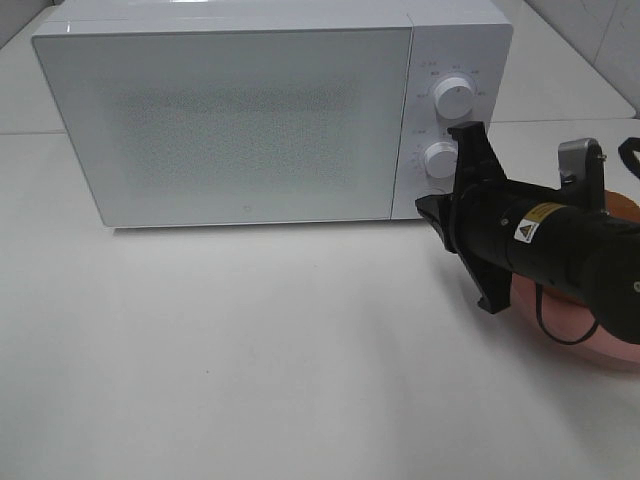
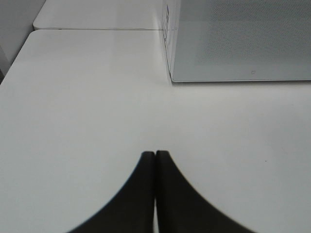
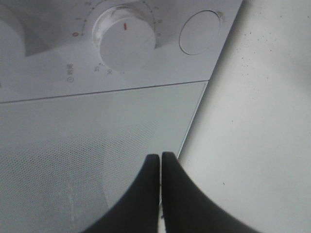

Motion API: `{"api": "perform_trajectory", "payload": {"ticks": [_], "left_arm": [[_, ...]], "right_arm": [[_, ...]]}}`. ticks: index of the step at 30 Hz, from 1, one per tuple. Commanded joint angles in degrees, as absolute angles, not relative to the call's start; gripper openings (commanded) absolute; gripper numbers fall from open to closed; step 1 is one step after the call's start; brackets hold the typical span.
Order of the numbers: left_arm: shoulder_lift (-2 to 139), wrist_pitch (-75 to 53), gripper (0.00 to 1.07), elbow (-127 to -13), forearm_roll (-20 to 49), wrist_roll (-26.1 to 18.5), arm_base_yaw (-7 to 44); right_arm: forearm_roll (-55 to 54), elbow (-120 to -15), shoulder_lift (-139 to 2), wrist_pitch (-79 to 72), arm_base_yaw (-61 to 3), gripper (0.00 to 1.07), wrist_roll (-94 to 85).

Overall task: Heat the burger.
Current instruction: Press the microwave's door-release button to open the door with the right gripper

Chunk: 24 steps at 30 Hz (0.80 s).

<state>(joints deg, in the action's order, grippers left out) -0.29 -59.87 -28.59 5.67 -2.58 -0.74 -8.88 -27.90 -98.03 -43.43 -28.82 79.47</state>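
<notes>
White, smooth counter (image 1: 250,350) fills the scene and stretches bare and wide in front of the white box-shaped microwave oven (image 1: 240,120), with a seam between two counter panels running behind it. The round burger cannot be seen in any view. The oven's speckled grey glass door (image 1: 230,125) is shut flush, and what lies behind it cannot be made out.

On the panel to the door's right sit an upper round white knob (image 1: 455,96) and a lower round white knob (image 1: 440,160). In the right wrist view the lower knob carries a red mark, and a round white push button (image 3: 199,33) lies just beside it.

The right fingers (image 1: 428,208), black and pressed together with nothing between them, point at the oven's lower right front, near the door's corner edge. Under that arm a round pink plate (image 1: 570,315) lies at the counter's right side, mostly covered by the arm.

The left fingers (image 2: 160,160) are also closed tight on nothing, over open counter near the oven's left front corner.
</notes>
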Motion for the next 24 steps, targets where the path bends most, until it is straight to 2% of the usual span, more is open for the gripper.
{"api": "perform_trajectory", "payload": {"ticks": [1,11,24], "left_arm": [[-1.5,-59.3,0.0,-28.4,5.8,-2.5,-0.9],[-1.5,-59.3,0.0,-28.4,5.8,-2.5,-0.9],[-1.5,-59.3,0.0,-28.4,5.8,-2.5,-0.9]], "right_arm": [[-10.3,-28.0,-100.3,-46.6,-29.0,0.0,83.3],[-17.8,-28.0,-105.3,-49.4,-29.0,0.0,80.7],[-20.3,-33.2,-109.4,-49.5,-29.0,0.0,76.1]]}}
